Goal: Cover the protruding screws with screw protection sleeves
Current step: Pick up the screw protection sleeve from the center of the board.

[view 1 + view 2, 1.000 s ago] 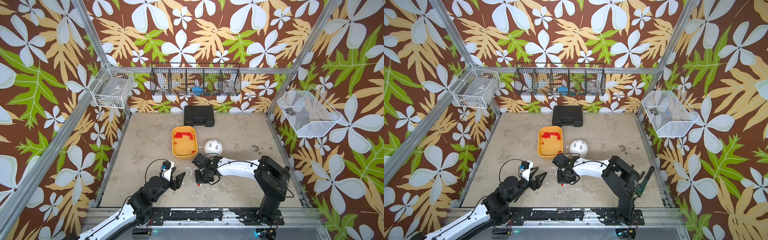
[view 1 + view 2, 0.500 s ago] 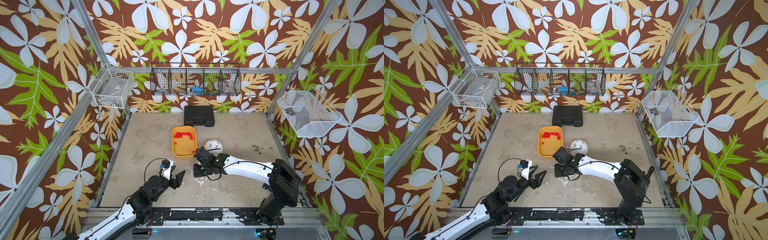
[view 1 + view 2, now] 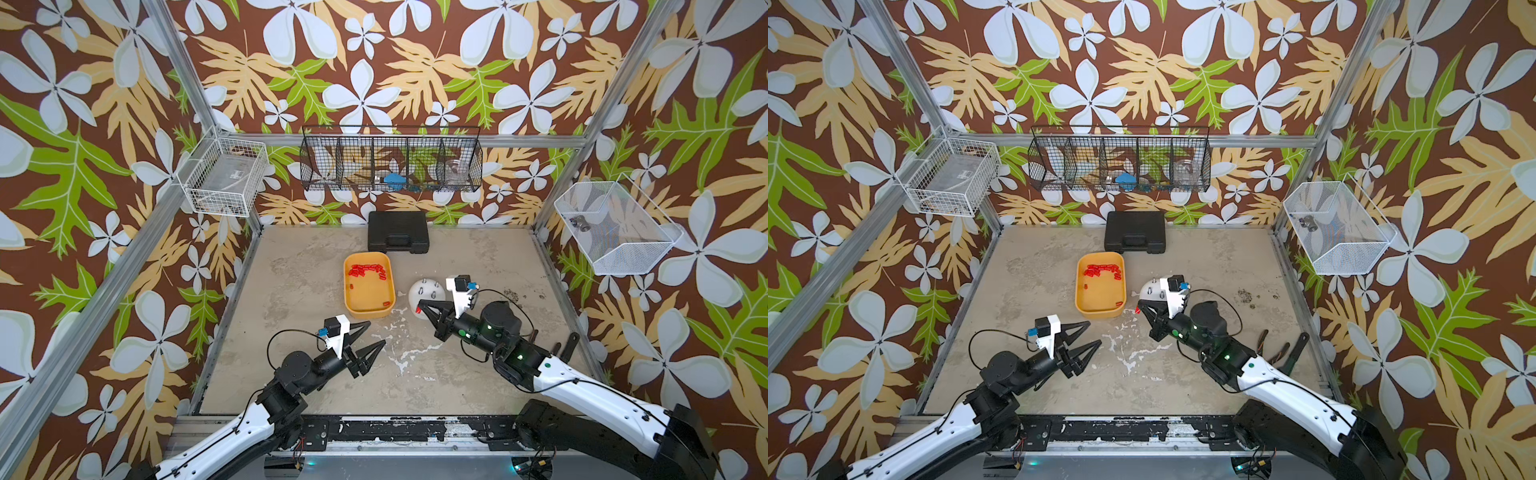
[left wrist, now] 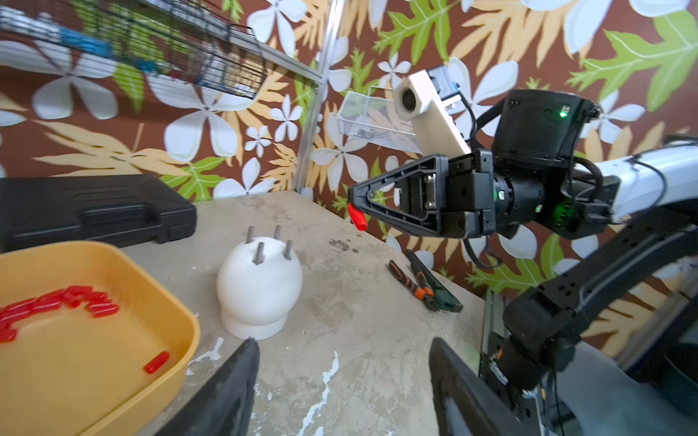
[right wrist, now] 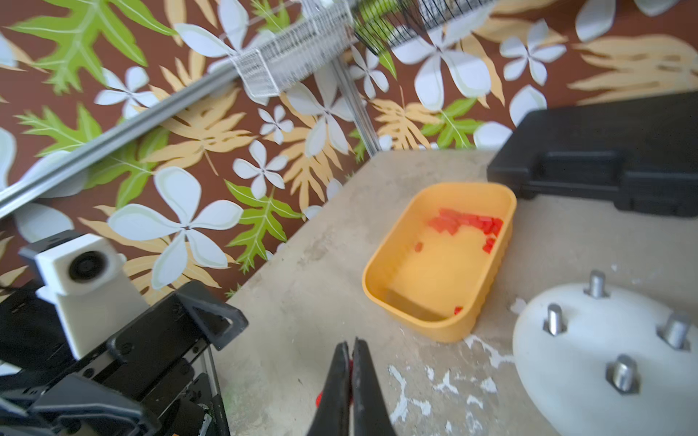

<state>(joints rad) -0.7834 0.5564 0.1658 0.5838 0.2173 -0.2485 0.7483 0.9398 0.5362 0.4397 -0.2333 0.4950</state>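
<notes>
A yellow tray (image 3: 346, 291) is set at mid-table, and a cluster of red screw protection sleeves (image 3: 367, 270) is seen at its far end; one more lies alone by its left wall and another in its near right corner. Just right of the tray a white dome (image 3: 420, 291) is placed, with the four protruding screws (image 4: 260, 253) standing bare from its top. One red sleeve (image 4: 357, 219) is pinched between the closed fingers of the right gripper (image 3: 419, 305), which is held above the table at the near side of the dome, apart from the screws. The left gripper (image 3: 377, 333) is held on the near side of the tray, its fingers spread and nothing between them. A closed black case (image 3: 398, 230) is laid against the far wall. Above it a black wire basket (image 3: 390, 137) is hung, divided into compartments; a blue item (image 3: 394, 179) is seen in a middle one, and the rest cannot be made out. A white wire basket (image 3: 226, 195) is mounted on the left wall, its contents unclear, and a white mesh basket (image 3: 623, 257) on the right wall, with small dark pieces (image 3: 579, 224) in it. Pliers (image 4: 425, 288) are left on the right of the table
</notes>
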